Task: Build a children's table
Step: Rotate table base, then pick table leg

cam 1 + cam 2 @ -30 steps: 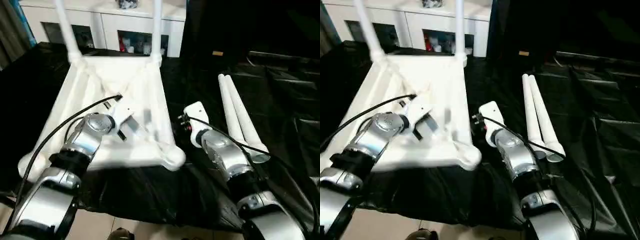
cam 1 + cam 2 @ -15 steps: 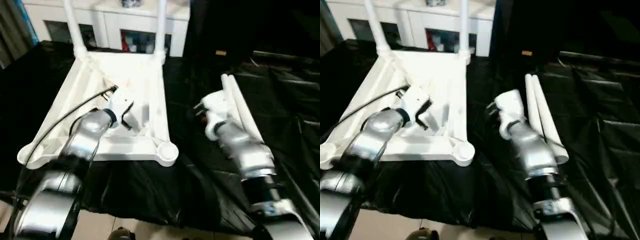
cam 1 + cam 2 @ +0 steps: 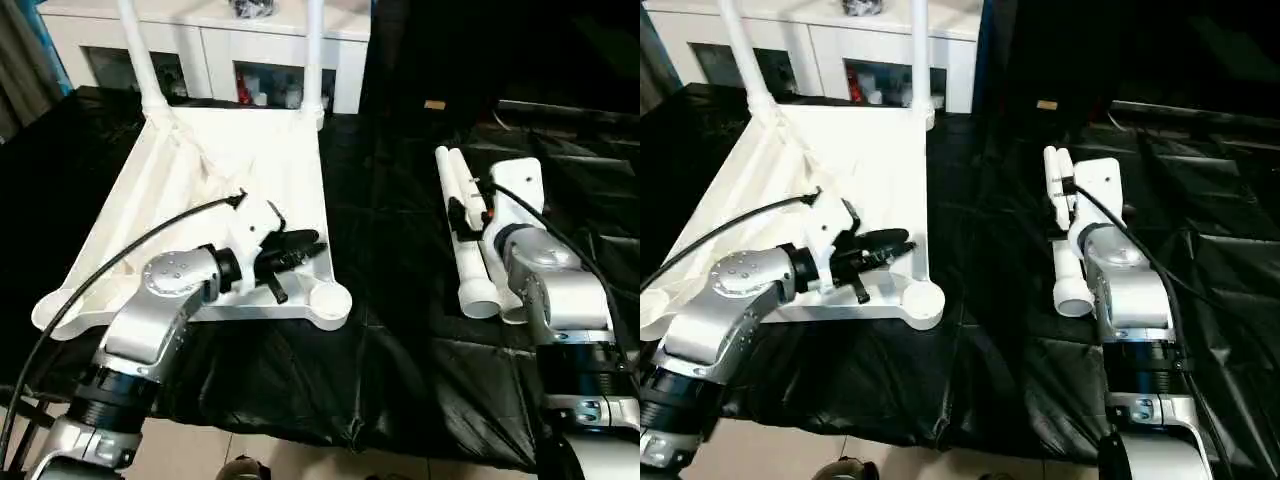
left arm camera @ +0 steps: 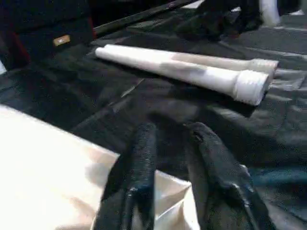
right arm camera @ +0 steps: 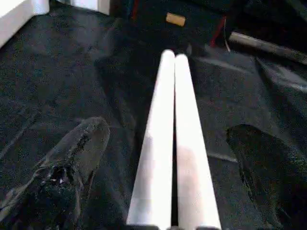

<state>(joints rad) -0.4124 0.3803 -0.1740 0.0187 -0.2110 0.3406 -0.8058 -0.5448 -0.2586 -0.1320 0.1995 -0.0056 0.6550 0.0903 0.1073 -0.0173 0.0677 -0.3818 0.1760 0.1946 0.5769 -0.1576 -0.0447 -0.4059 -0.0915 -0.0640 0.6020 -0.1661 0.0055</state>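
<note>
The white square tabletop (image 3: pixel 240 170) lies underside up on black cloth. Two white legs (image 3: pixel 135 50) (image 3: pixel 315 50) stand upright in its far corner sockets. Its near right socket (image 3: pixel 328 302) is empty. My left gripper (image 3: pixel 305 245) reaches over the tabletop's right rim just behind that socket, and its black fingers (image 4: pixel 144 148) stand a little apart with nothing between them. Two loose legs (image 3: pixel 452 175) lie side by side on the cloth at the right. My right gripper (image 5: pixel 167 130) hovers over them, wide open, one finger (image 5: pixel 76 153) on each side of the pair.
A white cabinet (image 3: pixel 210 45) with glass-fronted compartments stands behind the tabletop. Crumpled black cloth (image 3: pixel 400 250) covers the work surface, and its front edge drops to a tiled floor (image 3: pixel 250 450). A small orange tag (image 3: pixel 434 104) lies at the back.
My right arm has swung right, from beside the tabletop to over the loose legs, opening wider. My left gripper has moved to the tabletop's right rim and parted its fingers slightly.
</note>
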